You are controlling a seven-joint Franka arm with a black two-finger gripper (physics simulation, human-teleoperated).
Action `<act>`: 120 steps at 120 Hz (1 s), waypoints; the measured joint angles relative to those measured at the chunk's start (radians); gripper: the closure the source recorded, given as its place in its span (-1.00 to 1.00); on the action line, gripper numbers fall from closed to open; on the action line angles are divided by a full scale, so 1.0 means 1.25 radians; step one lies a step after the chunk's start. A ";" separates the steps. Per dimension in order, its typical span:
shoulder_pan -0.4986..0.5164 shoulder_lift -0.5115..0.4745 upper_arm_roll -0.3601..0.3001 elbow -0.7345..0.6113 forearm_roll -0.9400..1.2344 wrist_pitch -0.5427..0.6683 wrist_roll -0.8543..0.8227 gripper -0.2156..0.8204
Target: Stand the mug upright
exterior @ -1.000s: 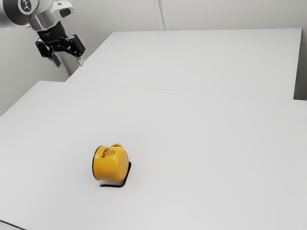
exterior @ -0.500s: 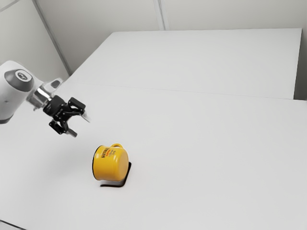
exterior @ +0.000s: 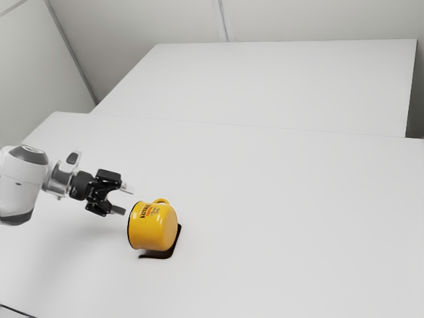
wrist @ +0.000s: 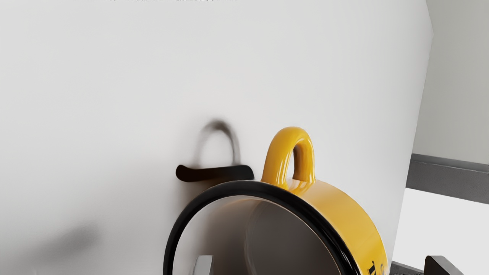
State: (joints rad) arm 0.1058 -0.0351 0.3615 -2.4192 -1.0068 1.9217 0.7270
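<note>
In the exterior view the gripper (exterior: pixel 124 201) is low over the table, open, its fingertips pointing at the mouth of the yellow mug (exterior: pixel 154 227) from the exterior view's left. The mug lies on its side, rim facing the gripper and handle raised. From the wrist view, the black-rimmed mug (wrist: pixel 344 206) shows its inside, and one fingertip stands in front of the opening while the other is outside the mug's wall; the gripper (wrist: pixel 321 267) has a wide gap between its tips. Whether a finger touches the mug cannot be told.
A black bent strip (exterior: pixel 173 246) lies beside and partly beneath the mug. The white table (exterior: pixel 278 212) extends around both, and another white surface (exterior: pixel 278 83) stands behind it. A thin dark line (exterior: pixel 16 310) crosses the near left corner of the exterior view.
My arm has come down from the exterior view's upper left to beside the mug's mouth, and the hand has tilted toward level. The mug has not visibly moved.
</note>
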 joint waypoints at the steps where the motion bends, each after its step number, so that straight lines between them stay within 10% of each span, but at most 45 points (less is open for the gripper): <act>1: -0.001 0.000 0.000 -0.001 -0.002 0.001 0.005 -0.58; 120: 0.024 -0.012 -0.055 -0.096 -0.175 0.036 0.253 -0.58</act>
State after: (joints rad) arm 0.1362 -0.0504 0.2930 -2.5391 -1.2250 1.9673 1.0433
